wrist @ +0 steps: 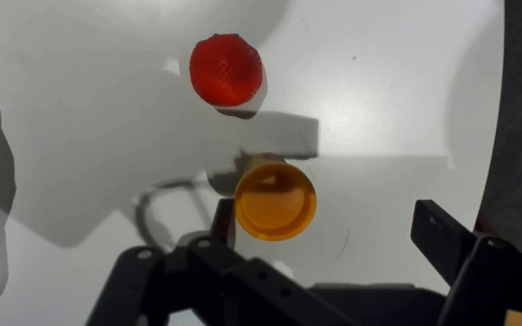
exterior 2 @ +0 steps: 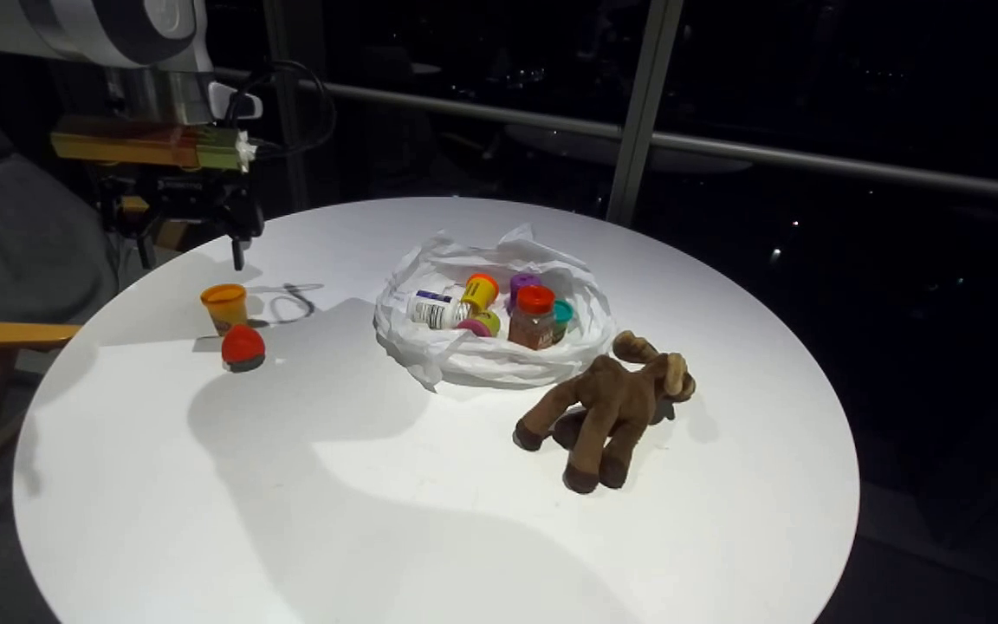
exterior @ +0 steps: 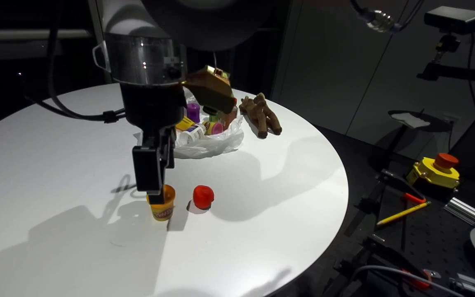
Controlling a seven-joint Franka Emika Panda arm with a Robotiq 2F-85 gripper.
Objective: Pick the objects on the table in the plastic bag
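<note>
- Orange tub stands at nine o'clock of the plastic bag in an exterior view.
- Arm hangs at ten o'clock, pointing down.
- Jaws gape wide above the tub.

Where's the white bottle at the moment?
In an exterior view, the white bottle lies inside the plastic bag, toward its left side in the picture, beside the orange-lidded yellow tub and the pink-lidded tub.

This looks like a lab: robot arm, emergency-stop button, mounted camera, perforated black plate.
</note>
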